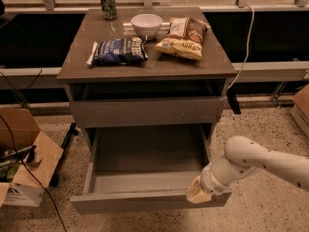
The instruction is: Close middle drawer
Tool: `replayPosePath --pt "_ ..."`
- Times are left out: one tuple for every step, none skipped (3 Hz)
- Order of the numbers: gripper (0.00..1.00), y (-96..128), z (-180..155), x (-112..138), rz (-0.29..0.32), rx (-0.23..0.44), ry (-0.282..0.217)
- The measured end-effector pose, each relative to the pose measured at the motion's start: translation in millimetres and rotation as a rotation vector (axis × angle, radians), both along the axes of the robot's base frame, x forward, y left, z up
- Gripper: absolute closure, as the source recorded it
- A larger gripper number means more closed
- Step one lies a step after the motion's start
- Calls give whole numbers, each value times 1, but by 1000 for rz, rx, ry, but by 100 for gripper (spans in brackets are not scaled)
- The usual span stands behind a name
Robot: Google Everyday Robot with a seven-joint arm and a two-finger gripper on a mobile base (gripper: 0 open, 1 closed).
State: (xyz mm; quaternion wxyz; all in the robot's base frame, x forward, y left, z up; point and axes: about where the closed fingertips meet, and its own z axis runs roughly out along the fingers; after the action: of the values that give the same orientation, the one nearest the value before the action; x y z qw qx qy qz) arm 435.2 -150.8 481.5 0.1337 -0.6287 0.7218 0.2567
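Note:
The middle drawer point(126, 202) is pulled far out of the grey-brown cabinet. Its deep grey tray point(145, 154) is empty and its flat front faces me at the bottom of the view. My gripper point(198, 195) is at the right end of that drawer front, at its top edge and touching or nearly touching it. My white arm point(263, 159) reaches in from the right. Above the open drawer, the taller top drawer front point(147, 111) is closed.
On the cabinet top point(149, 66) are a green can point(108, 4), a white bowl point(147, 24), a blue chip bag point(118, 50) and a yellow-brown chip bag point(183, 36). An open cardboard box point(26, 163) with cables stands on the floor at the left. A box corner point(301, 108) is at the right.

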Motion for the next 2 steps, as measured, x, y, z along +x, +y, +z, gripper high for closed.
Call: replayPosePath --pt "100 6 -30 9 -37 65 21" --pt "100 13 -40 19 -50 105 14"
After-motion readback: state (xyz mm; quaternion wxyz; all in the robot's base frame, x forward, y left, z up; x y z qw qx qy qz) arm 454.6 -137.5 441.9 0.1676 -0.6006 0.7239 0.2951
